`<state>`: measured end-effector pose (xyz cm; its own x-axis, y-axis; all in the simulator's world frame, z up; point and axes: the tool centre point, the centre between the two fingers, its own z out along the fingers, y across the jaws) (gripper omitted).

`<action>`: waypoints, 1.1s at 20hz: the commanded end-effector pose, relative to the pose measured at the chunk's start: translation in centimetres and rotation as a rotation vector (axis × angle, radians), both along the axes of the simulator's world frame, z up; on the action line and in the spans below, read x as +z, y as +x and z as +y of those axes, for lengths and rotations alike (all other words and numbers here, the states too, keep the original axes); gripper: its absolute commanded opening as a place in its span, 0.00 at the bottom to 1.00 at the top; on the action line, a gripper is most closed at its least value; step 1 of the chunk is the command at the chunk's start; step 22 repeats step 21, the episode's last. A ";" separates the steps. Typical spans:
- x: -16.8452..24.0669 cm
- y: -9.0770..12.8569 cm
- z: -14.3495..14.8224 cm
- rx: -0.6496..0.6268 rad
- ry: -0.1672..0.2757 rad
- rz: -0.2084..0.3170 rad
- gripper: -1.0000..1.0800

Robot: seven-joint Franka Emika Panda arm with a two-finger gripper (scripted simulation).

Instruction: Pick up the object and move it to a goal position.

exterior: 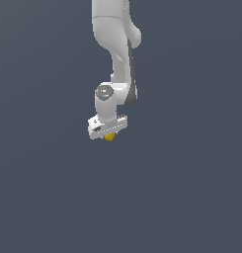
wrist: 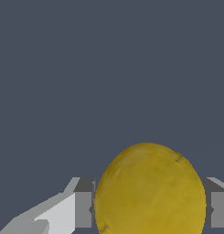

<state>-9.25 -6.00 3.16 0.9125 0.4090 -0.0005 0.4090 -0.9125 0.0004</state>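
The object is a small yellow-orange rounded ball (exterior: pixel 109 137), peeking out just under the white gripper (exterior: pixel 108 133) in the exterior view. In the wrist view the ball (wrist: pixel 150 192) fills the space between the two grey fingertips (wrist: pixel 83 209), which press on its sides. The gripper is shut on the ball and holds it. The white arm reaches down from the top of the exterior view. Most of the ball is hidden by the hand in the exterior view.
A plain dark grey-blue surface (exterior: pixel 191 197) fills both views. No other objects or edges show.
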 end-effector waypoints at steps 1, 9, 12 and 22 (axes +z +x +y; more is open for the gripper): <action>0.3 -0.2 1.2 0.001 0.000 -0.001 0.00; 1.9 -1.6 7.4 0.002 0.000 0.000 0.00; 2.5 -2.0 9.4 0.002 0.000 0.000 0.00; 3.2 -2.4 12.0 0.002 0.000 0.000 0.00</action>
